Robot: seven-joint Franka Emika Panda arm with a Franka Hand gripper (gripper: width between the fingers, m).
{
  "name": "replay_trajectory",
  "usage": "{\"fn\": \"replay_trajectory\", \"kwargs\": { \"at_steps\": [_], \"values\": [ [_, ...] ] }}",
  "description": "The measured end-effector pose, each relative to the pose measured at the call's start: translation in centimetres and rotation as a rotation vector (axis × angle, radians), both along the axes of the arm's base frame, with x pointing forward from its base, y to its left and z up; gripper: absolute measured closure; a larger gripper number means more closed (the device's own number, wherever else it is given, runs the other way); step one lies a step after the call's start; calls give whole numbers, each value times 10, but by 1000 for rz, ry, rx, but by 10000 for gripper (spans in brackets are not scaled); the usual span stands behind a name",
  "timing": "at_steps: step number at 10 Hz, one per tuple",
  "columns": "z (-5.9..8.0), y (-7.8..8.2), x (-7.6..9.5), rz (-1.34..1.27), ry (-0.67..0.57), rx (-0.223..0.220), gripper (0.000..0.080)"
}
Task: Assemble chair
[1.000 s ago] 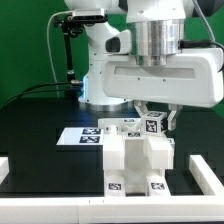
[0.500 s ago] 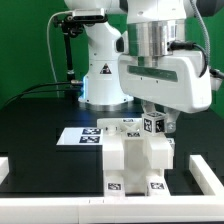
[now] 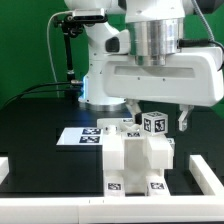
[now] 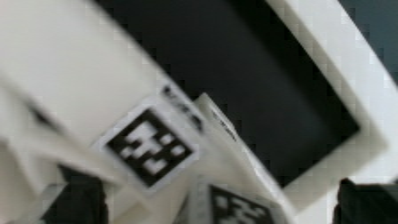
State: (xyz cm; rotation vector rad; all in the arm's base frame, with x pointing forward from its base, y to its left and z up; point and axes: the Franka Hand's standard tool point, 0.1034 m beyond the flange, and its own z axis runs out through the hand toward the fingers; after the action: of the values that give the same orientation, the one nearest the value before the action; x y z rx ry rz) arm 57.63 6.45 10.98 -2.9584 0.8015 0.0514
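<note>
So in the exterior view, the chair point(image 3: 135, 160) sits on the black counter point(image 3: 40, 125), pretty much in the middle and toward the front, a blocky white stack with little black-and-white tags all over it. My hand point(image 3: 156, 122) hangs right over its top rear part, where a tagged block point(image 3: 154, 124) sticks up. My fingers point(image 3: 183, 122) are spread wide, one on each side of that block with a gap showing, so I'm not gripping anything. The marker board point(image 3: 82, 136) lies flat on the counter just off the chair toward the exterior view's left. White rails point(image 3: 200, 172) edge the counter.

Wrist view is super close and blurry (sorry). I see a tagged face of the chair point(image 4: 151, 145) tilted diagonally, dark counter point(image 4: 249, 60) beyond it, and a white rail point(image 4: 347, 50) past that. A dark fingertip point(image 4: 365, 200) pokes in at the edge, clear of the white part.
</note>
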Motion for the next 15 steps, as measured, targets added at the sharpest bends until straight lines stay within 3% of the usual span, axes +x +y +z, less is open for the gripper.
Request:
{"fn": "replay_trajectory", "kwargs": {
  "at_steps": [4,7,9,10,11,12,13,14,15],
  "values": [
    [4,-9,-5,304,-52,-4,150],
    [6,-8,8,732,-122,-36,150],
    [4,-8,6,697,-122,-37,150],
    [4,-8,6,698,-122,-37,264],
    [4,-8,6,679,-121,-36,264],
    [4,-8,6,567,-114,-32,443],
    [4,-8,6,508,-110,-31,443],
    [4,-7,6,443,-106,-29,516],
    [4,-7,6,375,-101,-27,516]
  ]
}}
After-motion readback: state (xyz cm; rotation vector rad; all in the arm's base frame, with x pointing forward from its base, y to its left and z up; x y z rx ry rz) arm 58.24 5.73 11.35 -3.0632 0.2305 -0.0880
